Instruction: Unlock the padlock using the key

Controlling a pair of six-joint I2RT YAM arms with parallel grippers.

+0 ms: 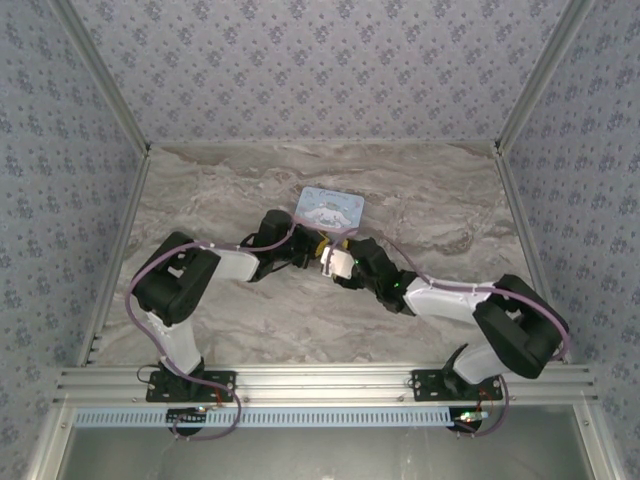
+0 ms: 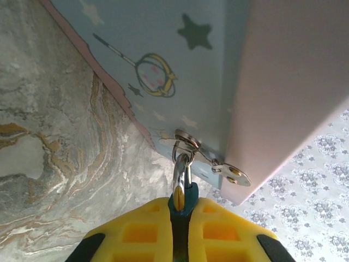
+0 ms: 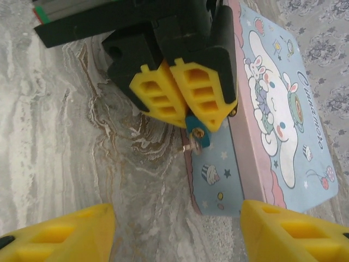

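The padlock (image 2: 183, 200) is tiny, with a teal body, and its silver shackle (image 2: 181, 169) is hooked through the hasp of the light-blue cartoon tin (image 2: 180, 65). My left gripper (image 2: 182, 206) is shut on the padlock body, yellow fingers (image 2: 139, 232) on either side. In the right wrist view the left gripper (image 3: 188, 112) holds the padlock (image 3: 197, 135) with its brass keyhole end facing the camera. A small silvery piece (image 3: 191, 146) sits just below it; I cannot tell whether it is the key. My right gripper (image 3: 177, 218) stands open and empty, a short way from the padlock.
The tin (image 1: 328, 208) lies at the middle of the marble table (image 1: 230, 320), with both grippers meeting at its near edge (image 1: 325, 255). Patterned walls (image 1: 320, 70) close in the back and sides. Bare tabletop (image 3: 82, 158) lies left of the tin.
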